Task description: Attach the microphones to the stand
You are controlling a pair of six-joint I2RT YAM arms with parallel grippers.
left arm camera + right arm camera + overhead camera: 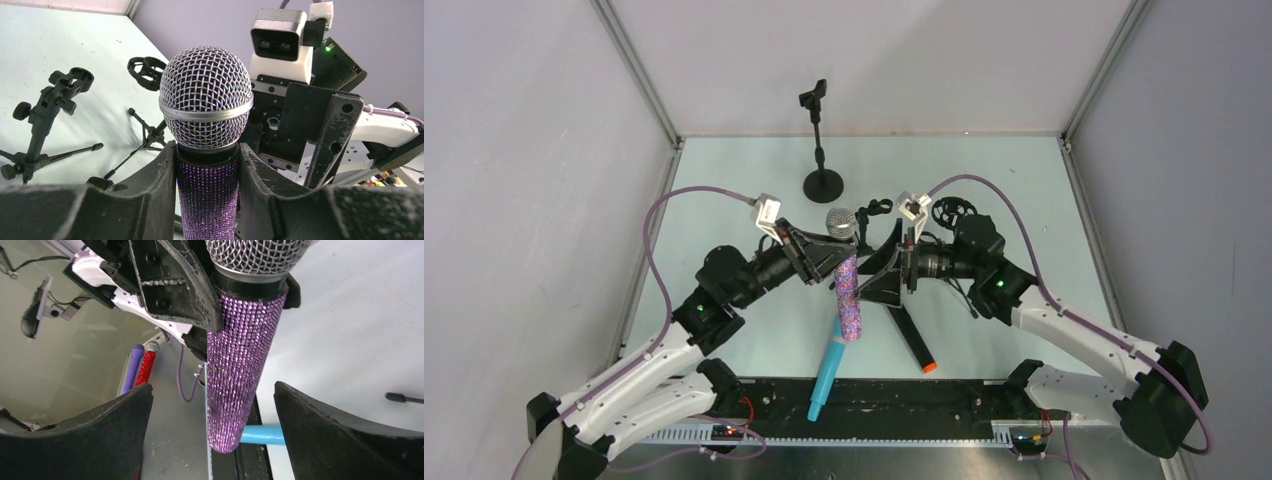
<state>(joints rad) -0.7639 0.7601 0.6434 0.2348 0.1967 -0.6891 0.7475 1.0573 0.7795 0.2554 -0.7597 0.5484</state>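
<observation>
- The glittery purple microphone [848,290] is held head-up above the table [984,170], pinched just below its mesh head by the left gripper [817,258].
- The right gripper [212,390] is spread wide, its fingers flanking the lower body without contact.
- The cyan-blue microphone [827,368] and the black microphone [912,338] are laid near the table's front edge.
- A round-based stand [823,160] is set at the far side.

Glittery purple microphone [207,200], shiny metal mesh head [206,90], rough matt black right end effector pads [80,440]

Purple microphone [235,365] before wide jaws of right gripper [212,390], clear room either side.
</observation>
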